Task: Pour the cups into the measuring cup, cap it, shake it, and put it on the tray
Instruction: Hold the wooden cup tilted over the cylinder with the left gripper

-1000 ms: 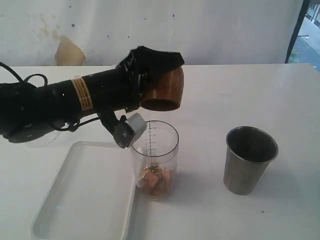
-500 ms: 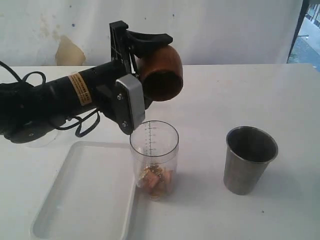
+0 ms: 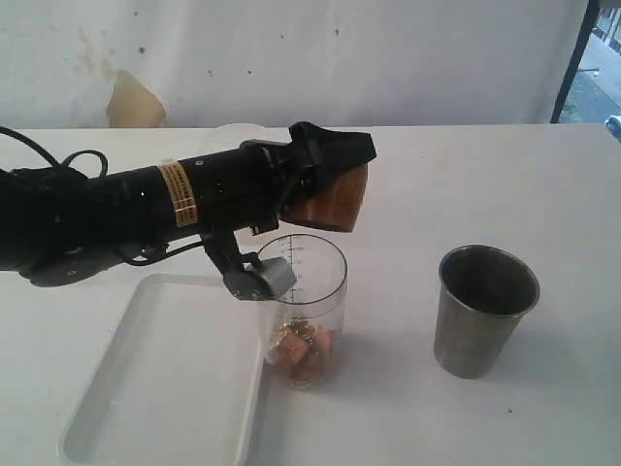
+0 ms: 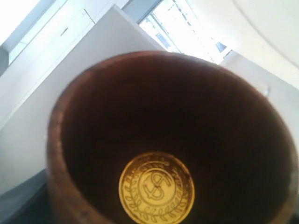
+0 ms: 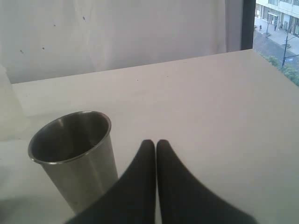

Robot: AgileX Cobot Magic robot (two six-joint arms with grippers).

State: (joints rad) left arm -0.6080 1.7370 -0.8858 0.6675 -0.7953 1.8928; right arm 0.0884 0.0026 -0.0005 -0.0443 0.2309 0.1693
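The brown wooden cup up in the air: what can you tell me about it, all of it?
The wooden cup is small and rounded, smooth brown outside and darker inside. The black left pincer grips it and holds it tipped, mouth downward, just above the clear measuring cup, apparently without touching it. The left wrist view looks straight into its mouth, where one gold coin with a dollar sign lies against the bottom.
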